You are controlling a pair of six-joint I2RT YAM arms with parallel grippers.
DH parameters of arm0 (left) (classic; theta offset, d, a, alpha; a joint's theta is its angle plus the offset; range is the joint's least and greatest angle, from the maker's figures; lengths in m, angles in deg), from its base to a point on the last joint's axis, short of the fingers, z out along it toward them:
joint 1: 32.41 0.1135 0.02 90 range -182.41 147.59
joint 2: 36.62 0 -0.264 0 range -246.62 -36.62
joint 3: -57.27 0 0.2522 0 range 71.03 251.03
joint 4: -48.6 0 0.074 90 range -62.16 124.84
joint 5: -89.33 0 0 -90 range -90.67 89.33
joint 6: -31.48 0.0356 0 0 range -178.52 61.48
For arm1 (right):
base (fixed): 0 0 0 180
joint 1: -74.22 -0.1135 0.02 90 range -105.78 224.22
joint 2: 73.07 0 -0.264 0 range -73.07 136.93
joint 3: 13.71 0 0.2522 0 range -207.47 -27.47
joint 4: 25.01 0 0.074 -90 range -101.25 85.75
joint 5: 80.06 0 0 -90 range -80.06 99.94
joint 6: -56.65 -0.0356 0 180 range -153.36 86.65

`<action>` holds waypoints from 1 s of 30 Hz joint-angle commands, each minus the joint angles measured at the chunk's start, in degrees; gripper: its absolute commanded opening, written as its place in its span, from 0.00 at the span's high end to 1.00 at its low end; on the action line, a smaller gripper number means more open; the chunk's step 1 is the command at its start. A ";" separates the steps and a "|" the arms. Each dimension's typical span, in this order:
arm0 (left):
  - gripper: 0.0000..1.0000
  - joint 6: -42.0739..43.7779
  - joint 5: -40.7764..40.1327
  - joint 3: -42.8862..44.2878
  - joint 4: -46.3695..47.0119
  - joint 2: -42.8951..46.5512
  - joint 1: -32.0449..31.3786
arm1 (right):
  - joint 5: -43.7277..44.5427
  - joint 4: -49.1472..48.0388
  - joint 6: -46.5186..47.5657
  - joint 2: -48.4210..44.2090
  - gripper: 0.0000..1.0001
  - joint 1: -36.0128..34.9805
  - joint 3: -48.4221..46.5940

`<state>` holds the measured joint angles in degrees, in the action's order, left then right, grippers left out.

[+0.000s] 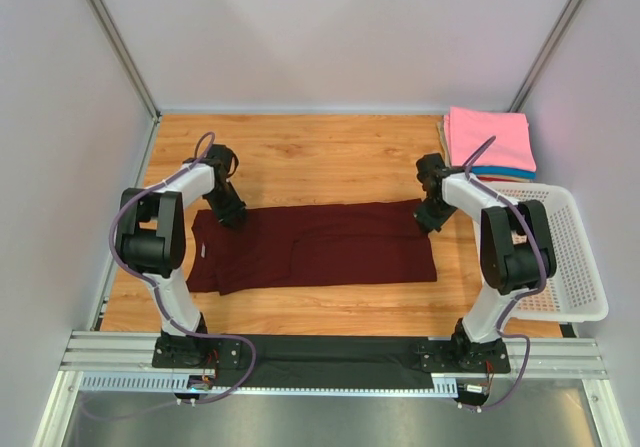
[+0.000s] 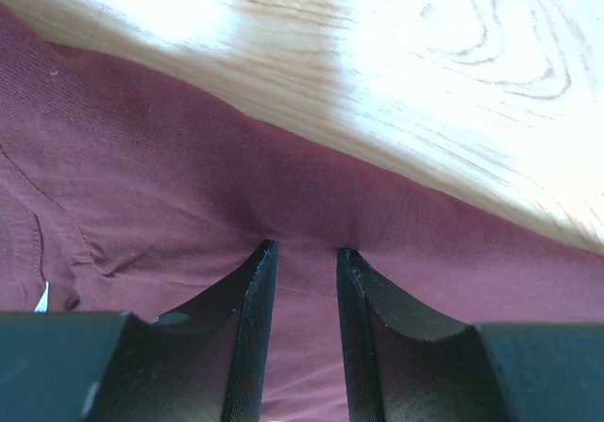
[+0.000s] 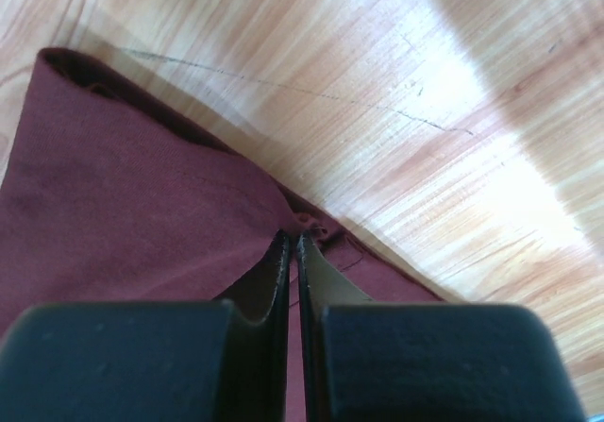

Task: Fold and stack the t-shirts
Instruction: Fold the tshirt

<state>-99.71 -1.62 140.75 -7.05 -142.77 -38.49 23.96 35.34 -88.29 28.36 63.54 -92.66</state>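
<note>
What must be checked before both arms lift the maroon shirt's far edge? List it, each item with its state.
1. right gripper shut on the far right corner of the maroon t-shirt: not yet, the right edge looks pinched.
2. left gripper actually holding cloth: cannot tell; its jaws stand apart with fabric between them.
3. Both grippers on the shirt's far edge, one at each end: not yet.
4. folded stack apart from the shirt: ok.
5. basket not touching the shirt: ok.
</note>
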 commanded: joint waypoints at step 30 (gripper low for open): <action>0.58 3.83 -0.10 6.13 -3.98 5.60 -0.15 | -10.58 -7.64 20.04 -8.27 0.77 0.39 -2.57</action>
<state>-97.32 -1.75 143.61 -9.34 -142.70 -38.65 17.28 30.27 -72.71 21.69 63.80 -92.44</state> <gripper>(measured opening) 0.416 0.225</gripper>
